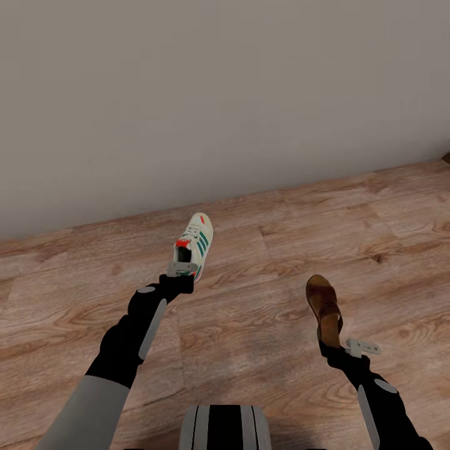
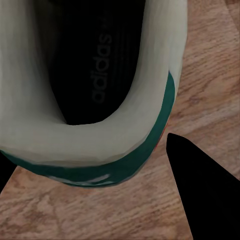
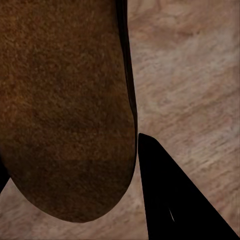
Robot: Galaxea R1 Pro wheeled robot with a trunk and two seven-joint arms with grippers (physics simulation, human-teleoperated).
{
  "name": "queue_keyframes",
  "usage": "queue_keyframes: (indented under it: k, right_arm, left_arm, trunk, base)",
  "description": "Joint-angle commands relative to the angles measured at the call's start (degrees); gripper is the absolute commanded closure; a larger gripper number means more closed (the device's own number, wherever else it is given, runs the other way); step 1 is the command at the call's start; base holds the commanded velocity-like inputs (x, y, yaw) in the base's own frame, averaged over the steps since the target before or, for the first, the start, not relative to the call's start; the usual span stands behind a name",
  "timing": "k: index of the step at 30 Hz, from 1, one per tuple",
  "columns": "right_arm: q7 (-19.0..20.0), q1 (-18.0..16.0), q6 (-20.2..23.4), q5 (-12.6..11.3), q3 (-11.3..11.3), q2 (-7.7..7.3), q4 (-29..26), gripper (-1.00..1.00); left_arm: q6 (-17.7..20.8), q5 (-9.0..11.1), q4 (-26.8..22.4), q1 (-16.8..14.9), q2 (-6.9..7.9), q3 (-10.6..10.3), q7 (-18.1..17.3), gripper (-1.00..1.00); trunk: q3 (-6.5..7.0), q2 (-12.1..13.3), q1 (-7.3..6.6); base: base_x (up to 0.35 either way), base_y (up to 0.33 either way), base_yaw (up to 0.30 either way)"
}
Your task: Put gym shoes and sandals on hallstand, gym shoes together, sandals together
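Head view: left jaws clamp a cream sneaker [image 1: 195, 245], right jaws seemingly pinch a suede-like sandal [image 1: 324, 307].

- The word "adidas" is showing in faint grey lowercase letters on the dark insole of the gym shoe [image 2: 90, 75], in the left wrist view.
- No other text, number or sign is reading clearly anywhere.

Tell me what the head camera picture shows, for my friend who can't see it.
Two black robot arms reach over a wooden floor by a grey wall. The left gripper is at a white sneaker's heel; the right gripper is at a brown sandal's end.
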Motion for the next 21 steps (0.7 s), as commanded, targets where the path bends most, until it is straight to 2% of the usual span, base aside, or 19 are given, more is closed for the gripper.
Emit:
queue_keyframes:
  k: [1,18,21]
  right_arm:
    - [0.34,-0.02,0.37,0.3,-0.16,0.03,-0.1,1.0]
    - [0.39,-0.02,0.05,0.3,-0.46,-0.01,-0.12,1.0]
    - [0.76,-0.02,0.03,0.8,-0.41,0.04,-1.11,1.0]
  left_arm:
    - [0.16,0.42,0.06,-0.02,-0.01,0.02,0.13,1.0]
    - [-0.6,0.55,2.03,0.06,-0.01,0.0,0.13,1.0]
    - [0.37,-0.14,1.06,0.7,-0.18,0.18,0.04,1.0]
  trunk:
    - [0.06,-0.01,-0.01]
    - [1.23,-0.01,-0.01]
    - [1.23,-0.01,-0.01]
  base:
    - [0.0,0.0,0.0]
    - [0.0,0.0,0.0]
    - [0.0,0.0,0.0]
